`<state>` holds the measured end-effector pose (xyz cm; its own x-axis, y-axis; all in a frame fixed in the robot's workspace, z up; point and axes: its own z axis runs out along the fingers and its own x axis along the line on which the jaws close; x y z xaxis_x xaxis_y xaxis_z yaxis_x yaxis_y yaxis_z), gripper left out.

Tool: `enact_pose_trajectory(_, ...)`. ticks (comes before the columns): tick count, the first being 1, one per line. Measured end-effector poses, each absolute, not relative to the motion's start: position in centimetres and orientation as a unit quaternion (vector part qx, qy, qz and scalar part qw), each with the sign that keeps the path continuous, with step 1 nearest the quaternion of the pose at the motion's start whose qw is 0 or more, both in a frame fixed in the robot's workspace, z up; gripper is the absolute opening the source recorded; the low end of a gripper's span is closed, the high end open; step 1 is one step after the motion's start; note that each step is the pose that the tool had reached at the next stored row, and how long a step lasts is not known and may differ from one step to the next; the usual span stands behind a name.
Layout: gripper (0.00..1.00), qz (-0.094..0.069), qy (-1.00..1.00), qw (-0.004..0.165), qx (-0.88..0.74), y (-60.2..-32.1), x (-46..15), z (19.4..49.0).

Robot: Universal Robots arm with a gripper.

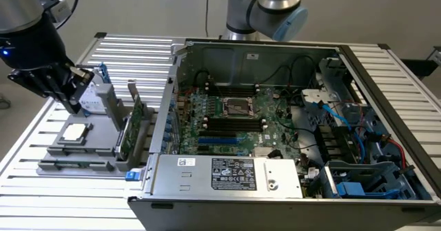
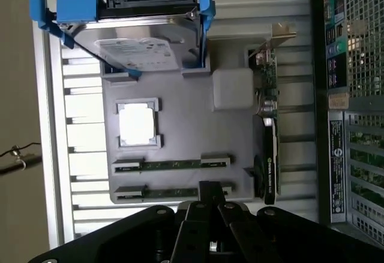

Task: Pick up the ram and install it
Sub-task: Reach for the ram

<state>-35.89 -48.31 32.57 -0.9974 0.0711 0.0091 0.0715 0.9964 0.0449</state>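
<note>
Wrist view: ram (image 2: 171,190) lies in gray tray (image 2: 180,119), not picked. Gripper (image 2: 211,192) hangs above tray near ram; jaws shut, holding nothing. Motherboard (image 1: 234,122) beside tray; install pending, I judge.

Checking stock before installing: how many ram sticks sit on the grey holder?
2. One ram lies next to the square chip; the second ram lies parallel just beyond it, partly behind the gripper.

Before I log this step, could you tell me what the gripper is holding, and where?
Nothing, it seems: the gripper hangs above the ram lying in its tray.
</note>
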Motion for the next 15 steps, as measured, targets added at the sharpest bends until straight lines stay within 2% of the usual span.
enact_pose_trajectory(6,0.11,-0.023,-0.999,0.008,-0.035,-49.7,-36.3,31.7)
enact_pose_trajectory(15,0.11,-0.022,-0.999,0.012,-0.022,-50.4,-37.4,31.3)
